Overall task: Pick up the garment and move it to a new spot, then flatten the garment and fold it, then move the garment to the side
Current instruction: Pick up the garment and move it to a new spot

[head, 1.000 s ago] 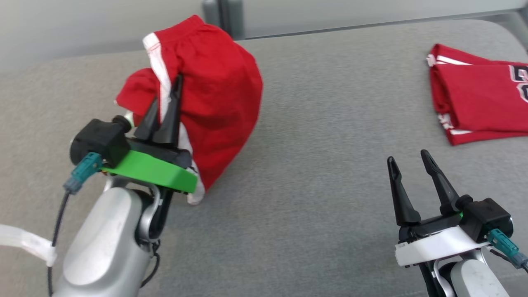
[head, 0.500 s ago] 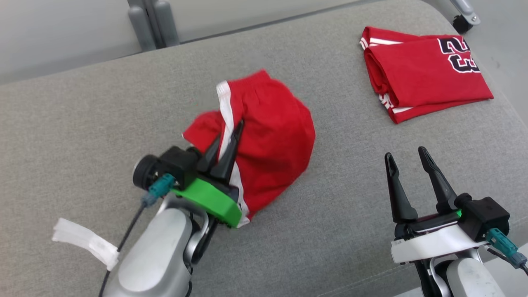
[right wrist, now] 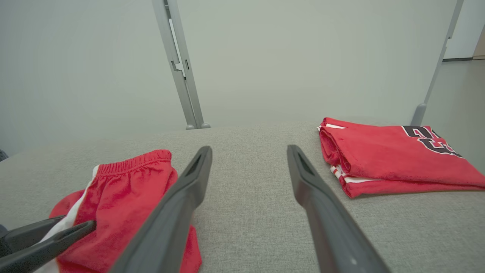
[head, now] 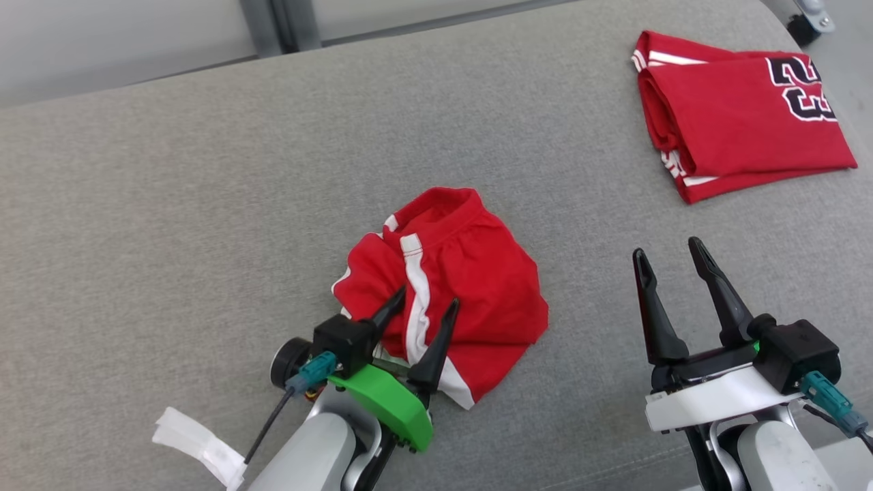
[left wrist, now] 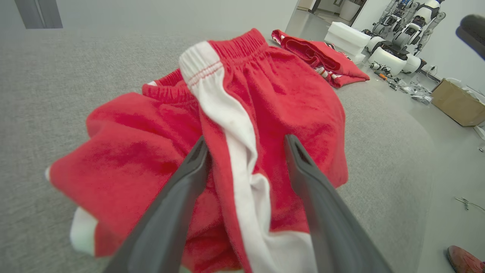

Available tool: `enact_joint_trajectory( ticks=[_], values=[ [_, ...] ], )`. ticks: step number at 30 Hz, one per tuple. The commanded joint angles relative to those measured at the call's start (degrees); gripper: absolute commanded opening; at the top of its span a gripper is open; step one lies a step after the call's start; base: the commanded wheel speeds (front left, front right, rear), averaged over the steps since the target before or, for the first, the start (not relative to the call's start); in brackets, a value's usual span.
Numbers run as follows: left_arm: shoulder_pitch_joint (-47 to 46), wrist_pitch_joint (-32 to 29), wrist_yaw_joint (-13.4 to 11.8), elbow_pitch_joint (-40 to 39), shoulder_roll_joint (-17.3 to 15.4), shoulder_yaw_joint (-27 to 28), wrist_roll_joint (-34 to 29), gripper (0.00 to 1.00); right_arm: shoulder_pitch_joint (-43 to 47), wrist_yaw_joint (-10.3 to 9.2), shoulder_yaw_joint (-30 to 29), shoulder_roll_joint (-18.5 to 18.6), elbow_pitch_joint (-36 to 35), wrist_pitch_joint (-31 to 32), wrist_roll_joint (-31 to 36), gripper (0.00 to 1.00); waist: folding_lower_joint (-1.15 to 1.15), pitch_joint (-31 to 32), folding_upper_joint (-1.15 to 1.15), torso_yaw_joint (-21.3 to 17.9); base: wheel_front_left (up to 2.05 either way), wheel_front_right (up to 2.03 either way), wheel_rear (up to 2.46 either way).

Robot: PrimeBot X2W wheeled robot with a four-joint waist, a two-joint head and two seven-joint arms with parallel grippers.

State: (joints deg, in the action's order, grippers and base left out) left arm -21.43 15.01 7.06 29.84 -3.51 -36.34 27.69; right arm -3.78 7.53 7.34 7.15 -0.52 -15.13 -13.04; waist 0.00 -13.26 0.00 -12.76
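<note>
The garment point(head: 457, 286) is a pair of red shorts with a white side stripe, lying crumpled on the grey table point(head: 204, 204) near its front middle. My left gripper point(head: 424, 300) stands open over its near edge, one finger on each side of the white stripe point(left wrist: 235, 151); nothing is clamped. In the left wrist view the shorts point(left wrist: 288, 102) bulge up between my spread fingers point(left wrist: 189, 178). My right gripper point(head: 670, 249) hovers open and empty at the front right, apart from the shorts point(right wrist: 125, 189).
A folded red jersey point(head: 743, 123) with a dark number lies at the table's back right corner, also seen as the jersey point(right wrist: 394, 159) in the right wrist view. Metal posts point(right wrist: 182, 68) rise behind the table. A cardboard box point(left wrist: 458, 102) and other robots point(left wrist: 401, 34) stand on the floor beyond.
My left gripper has lowered the shorts onto the table and opened, letting them go. The head camera has also shifted. The right gripper has stayed open.
</note>
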Motion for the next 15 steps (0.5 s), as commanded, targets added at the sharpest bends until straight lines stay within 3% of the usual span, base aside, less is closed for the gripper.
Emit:
enact_joint_trajectory(
  ticks=[1, 11, 15],
  values=[
    [1.08, 0.17, 0.13, -2.11, 0.10, 1.18, 0.20, 1.00, 0.53, -0.10, 0.21, 0.39, 0.25, 0.01, 0.01, 1.00, 0.00, 2.48, 0.00, 2.43, 0.00, 0.00, 0.00],
    [14.00, 0.11, -3.65, -21.45, -0.32, 16.94, -5.30, 1.00, 3.90, -0.10, 1.50, 0.37, 1.95, 0.01, -1.04, 1.00, 0.00, 10.68, 0.00, 9.49, 0.00, 0.00, 0.00],
    [20.18, 0.10, -2.88, -27.23, 0.08, 24.37, -6.22, 1.00, 5.12, -0.10, 1.90, 0.00, 2.26, 0.01, -1.44, 1.00, 0.00, 12.92, 0.00, 11.68, 0.00, 0.00, 0.00]
  ],
)
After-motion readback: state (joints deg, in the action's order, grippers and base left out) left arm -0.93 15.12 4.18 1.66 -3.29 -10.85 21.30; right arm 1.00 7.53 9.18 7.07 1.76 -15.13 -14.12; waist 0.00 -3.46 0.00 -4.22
